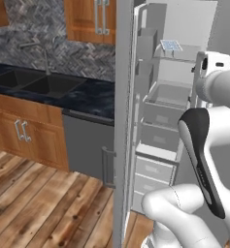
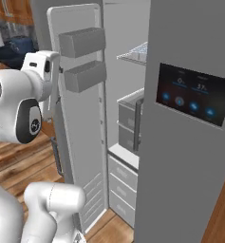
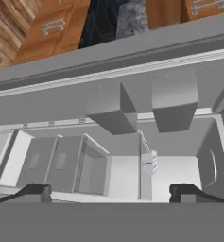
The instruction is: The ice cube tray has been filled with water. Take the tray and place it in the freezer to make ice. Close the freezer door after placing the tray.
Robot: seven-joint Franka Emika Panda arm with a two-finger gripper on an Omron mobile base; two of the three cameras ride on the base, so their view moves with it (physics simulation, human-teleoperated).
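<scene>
The ice cube tray (image 1: pixel 171 45) lies flat on the upper white shelf inside the freezer (image 1: pixel 167 97), its pale blue water cells facing up. In the hand view the tray (image 3: pixel 153 161) appears edge-on, far ahead of the fingers. My gripper (image 3: pixel 111 193) is open, its two dark fingertips (image 3: pixel 34 191) wide apart with nothing between them, pulled back outside the compartment. The freezer door (image 2: pixel 80 142) stands wide open, with two boxy grey bins (image 2: pixel 83 42) on its inner face. My arm rises beside the door's inner face.
Grey drawers (image 1: pixel 155 169) fill the freezer's lower part. The neighbouring fridge door with a black display panel (image 2: pixel 192 92) is closed. Left of the open door are a dark dishwasher (image 1: pixel 87 145), a sink (image 1: pixel 39 82) and wooden cabinets (image 1: pixel 24 135).
</scene>
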